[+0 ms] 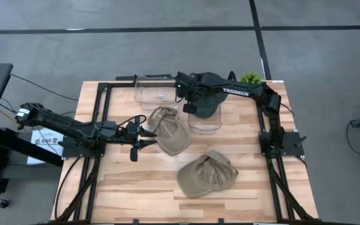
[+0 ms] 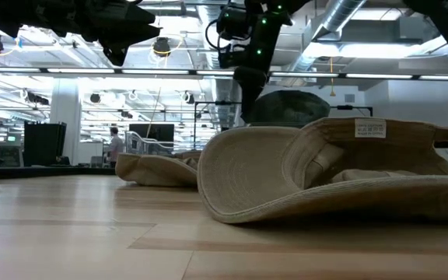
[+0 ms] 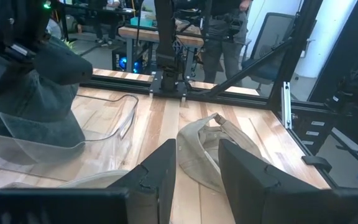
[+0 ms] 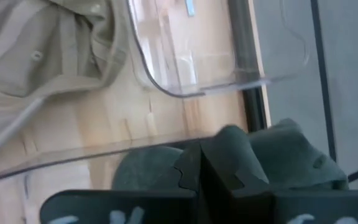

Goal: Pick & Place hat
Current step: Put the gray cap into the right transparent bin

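The dark hat (image 1: 210, 100) hangs limp at upper centre of the high view, over a clear bin (image 1: 205, 120), pinched by the right gripper (image 1: 191, 99), whose fingers are pressed together on its cloth. It looks light, soft and floppy; a brim edge seems the surest hold. Two tan hats (image 1: 169, 128) (image 1: 207, 174) lie mid-table, the left gripper (image 1: 147, 133) spread beside one

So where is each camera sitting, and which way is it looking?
High view: above, looking straight down; both arms, left gripper open by a tan hat.
Low view: table height, looking across; arms overhead.
Left wrist view: past its open fingers.
Right wrist view: right gripper shut on the dark hat.
Shared: high and low views both show the front tan hat.
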Controlling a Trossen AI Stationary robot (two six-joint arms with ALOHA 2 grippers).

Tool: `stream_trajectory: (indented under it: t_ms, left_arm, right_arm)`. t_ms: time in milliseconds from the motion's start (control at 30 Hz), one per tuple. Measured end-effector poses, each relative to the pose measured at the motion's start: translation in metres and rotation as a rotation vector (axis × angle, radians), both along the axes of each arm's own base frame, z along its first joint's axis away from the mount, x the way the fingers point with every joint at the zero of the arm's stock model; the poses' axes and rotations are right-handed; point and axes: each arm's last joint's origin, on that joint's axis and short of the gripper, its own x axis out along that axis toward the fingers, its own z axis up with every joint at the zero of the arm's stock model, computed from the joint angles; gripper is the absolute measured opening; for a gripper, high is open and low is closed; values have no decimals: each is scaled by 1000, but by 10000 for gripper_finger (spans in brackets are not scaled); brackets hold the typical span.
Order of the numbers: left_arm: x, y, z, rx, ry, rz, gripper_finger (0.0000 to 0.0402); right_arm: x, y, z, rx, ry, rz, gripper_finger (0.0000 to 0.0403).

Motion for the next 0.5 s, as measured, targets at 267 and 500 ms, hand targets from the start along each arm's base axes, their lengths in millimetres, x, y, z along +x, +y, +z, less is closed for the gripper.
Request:
stream_trajectory:
  t_ms: [267,500]
  left_arm:
    - [0,0,0,0,0,0,118]
    - [0,0,0,0,0,0,118]
  right_arm:
    - [0,20,21,-99,-47,41,0]
    - [-42,36,77,-146,-98,8,0]
